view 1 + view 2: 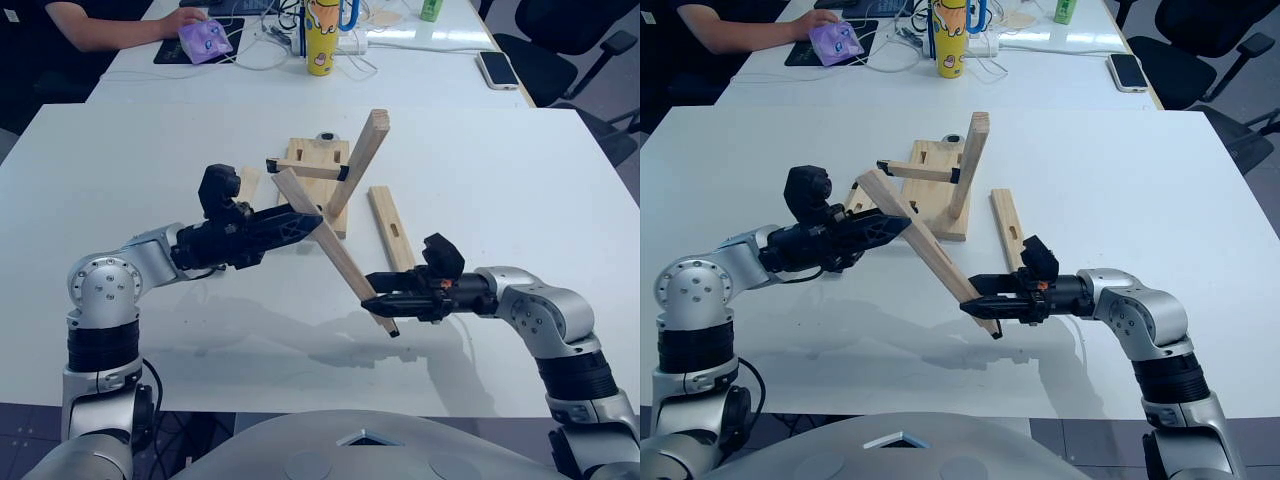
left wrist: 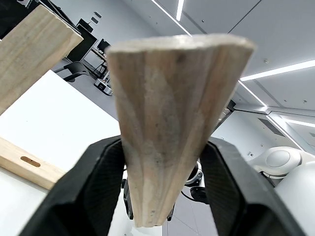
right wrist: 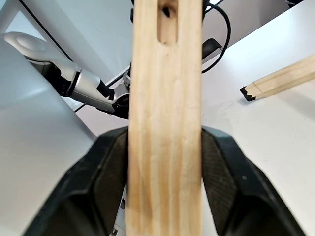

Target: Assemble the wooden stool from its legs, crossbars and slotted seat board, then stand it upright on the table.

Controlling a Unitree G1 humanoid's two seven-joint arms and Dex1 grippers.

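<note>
The left jaws are pressed against both flanks of a long leg (image 1: 335, 250) at its upper end, and the right jaws pinch the same leg near its lower end. The piece hangs between them as a slanted span above the surface (image 1: 500, 180); whether its lowest tip touches cannot be told. Gripping both ends looks deliberate: one grip can steady the leg while the other steers its angle, which a snug joint would call for. In the right wrist view a slot (image 3: 167, 24) shows on the leg's face beyond the jaws, likely cut to take a crossbar's end. The leg's upper end sits just in front of the seat board (image 1: 312, 155), which lies flat on the surface. From the seat board's near edge a second leg (image 1: 362, 155) rises at a lean, and a crossbar (image 1: 305, 168) reaches from it across above the board. Just right of the seat board a loose leg (image 1: 392, 228) lies flat with its slot upward, and a further wooden piece (image 1: 248, 183) lies just left of the board. The stool looks only partly built, with most joints not yet made.
</note>
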